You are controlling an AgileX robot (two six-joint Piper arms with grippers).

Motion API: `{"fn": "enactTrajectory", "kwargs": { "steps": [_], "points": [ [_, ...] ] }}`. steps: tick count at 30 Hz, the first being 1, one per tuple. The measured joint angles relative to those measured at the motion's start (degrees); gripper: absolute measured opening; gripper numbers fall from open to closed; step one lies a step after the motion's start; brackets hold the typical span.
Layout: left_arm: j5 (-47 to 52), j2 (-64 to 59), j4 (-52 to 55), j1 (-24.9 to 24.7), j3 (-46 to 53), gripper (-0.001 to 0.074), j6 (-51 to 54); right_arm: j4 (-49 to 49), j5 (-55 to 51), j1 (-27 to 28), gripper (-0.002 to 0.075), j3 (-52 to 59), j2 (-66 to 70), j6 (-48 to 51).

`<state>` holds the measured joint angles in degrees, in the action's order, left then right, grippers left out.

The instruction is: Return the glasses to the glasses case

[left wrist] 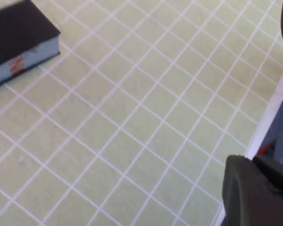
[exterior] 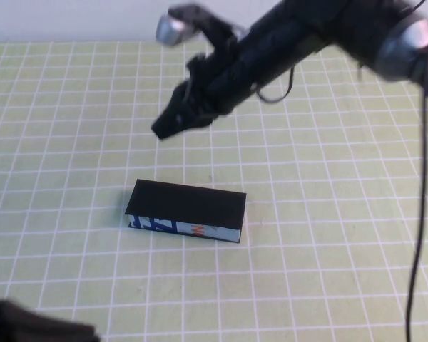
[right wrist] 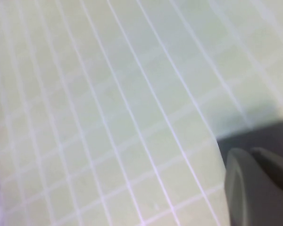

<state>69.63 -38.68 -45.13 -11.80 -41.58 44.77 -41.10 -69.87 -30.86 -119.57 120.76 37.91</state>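
Note:
The glasses case lies closed in the middle of the mat, a flat black box with its white, blue and orange-red printed side facing the near edge. It also shows in the left wrist view. The glasses are not in view. My right gripper hangs above the mat just beyond the case, its fingers together and nothing seen between them; it also shows in its own wrist view. My left gripper hangs above the near left corner, fingers together and empty.
The table is covered by a pale green mat with a white grid. The right arm and its cable stretch across the far right. The mat's white edge shows beside the left gripper.

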Motion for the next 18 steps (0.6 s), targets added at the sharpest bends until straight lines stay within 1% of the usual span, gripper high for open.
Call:
{"fn": "enactTrajectory", "kwargs": {
  "steps": [4, 10, 13, 15, 18],
  "points": [
    [1.28, 14.45, 1.84, 0.00, 0.00, -0.0003, -3.59, -0.13, -0.56, 0.00, -0.0018, 0.00, -8.78, -1.13],
    [2.88, 31.52, 3.89, 0.00, 0.00, -0.0003, -4.28, 0.85, -1.47, 0.00, -0.0018, 0.00, -21.02, -1.52],
    [3.60, 34.67, 9.01, 0.00, 0.00, -0.0003, -6.08, 3.92, -1.95, 0.00, -0.0018, 0.00, -26.87, -1.75],
    [3.65, 34.81, 13.71, 0.00, 0.00, -0.0003, -7.78, 6.30, -2.16, 0.00, -0.0018, 0.10, -30.14, -2.54],
    [3.08, 33.63, 21.40, 0.00, 0.00, -0.0003, -9.74, 9.47, -1.52, 0.00, -0.0018, 3.12, -35.72, -2.90]
  ]
}}
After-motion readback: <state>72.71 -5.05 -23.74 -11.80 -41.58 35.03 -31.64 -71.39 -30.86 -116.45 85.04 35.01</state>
